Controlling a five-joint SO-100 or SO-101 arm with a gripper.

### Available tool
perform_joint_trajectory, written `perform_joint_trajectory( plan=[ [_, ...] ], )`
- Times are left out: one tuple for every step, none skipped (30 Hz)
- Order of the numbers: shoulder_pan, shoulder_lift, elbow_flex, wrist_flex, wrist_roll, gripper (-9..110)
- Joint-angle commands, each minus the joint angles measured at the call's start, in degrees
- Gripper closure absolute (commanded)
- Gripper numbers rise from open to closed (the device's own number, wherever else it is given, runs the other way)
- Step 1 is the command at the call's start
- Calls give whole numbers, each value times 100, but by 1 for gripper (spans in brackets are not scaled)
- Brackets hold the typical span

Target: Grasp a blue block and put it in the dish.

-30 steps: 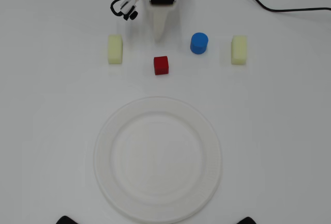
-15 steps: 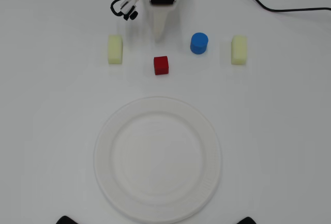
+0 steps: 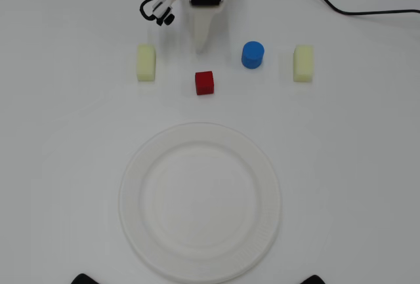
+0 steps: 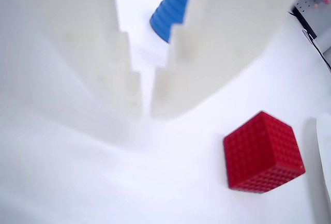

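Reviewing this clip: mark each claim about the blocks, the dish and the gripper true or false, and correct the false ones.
1. The blue block already lies in the dish. False: it stands on the table above the dish in the overhead view, and the dish holds nothing.
2. The gripper holds nothing. True.
3. The red cube sits between the gripper tip and the dish in the overhead view. True.
4. Only one pale yellow block is on the table. False: there are two, one at the left and one at the right.
5. The gripper is clamped on the red cube. False: the wrist view shows the cube lying apart from the fingers.
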Motion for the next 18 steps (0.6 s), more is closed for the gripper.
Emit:
perform_joint_trajectory(
  plan=[
    [202,703,-246,466,-88,101],
    [176,431,-527,457,-62,101],
    [132,88,-861,448,-26,101],
    [79,-343,-1257,448,0,101],
    [26,-826,-1679,457,18,101],
    [-18,-1318,-2101,466,18,101],
    [-70,-1758,-2505,483,-9,101],
    [-141,-2145,-2874,519,-26,101],
    [-229,-2479,-3199,562,-70,101],
    [-334,-2777,-3498,606,-105,101],
    [-448,-3067,-3797,677,-114,101],
    [-571,-3349,-4078,765,-88,99],
    [-712,-3621,-4324,853,-44,97],
    [-870,-3858,-4518,932,-18,93],
    [-1037,-4069,-4676,958,0,90],
    [-1187,-4228,-4781,958,79,88],
    [-1327,-4386,-4869,949,176,84],
    [-1477,-4535,-4948,923,272,82]
  ],
)
